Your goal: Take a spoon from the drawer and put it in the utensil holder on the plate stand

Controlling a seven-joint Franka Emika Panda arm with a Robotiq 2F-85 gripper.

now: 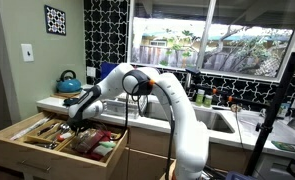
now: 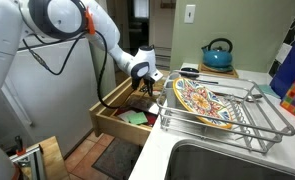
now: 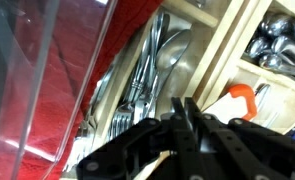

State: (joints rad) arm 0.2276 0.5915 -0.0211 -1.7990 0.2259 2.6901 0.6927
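The light-wood drawer (image 1: 27,150) stands pulled open under the counter and also shows in an exterior view (image 2: 115,118). My gripper (image 1: 79,117) hangs low over its compartments in both exterior views (image 2: 144,88). In the wrist view the black fingers (image 3: 187,108) are nearly closed, most likely with something thin between them. Just beyond them lie forks and spoons (image 3: 152,62) in a narrow compartment, with more spoons (image 3: 277,40) further right. The wire plate stand (image 2: 272,122) sits on the counter beside the sink and holds a colourful plate (image 2: 200,100). I cannot make out the utensil holder.
A red item (image 3: 57,90) fills the wrist view's left side, and an orange-handled tool (image 3: 243,97) lies near the fingers. A teal kettle (image 2: 217,55) stands behind the rack and also shows in an exterior view (image 1: 69,80). The steel sink (image 2: 237,165) is below the rack.
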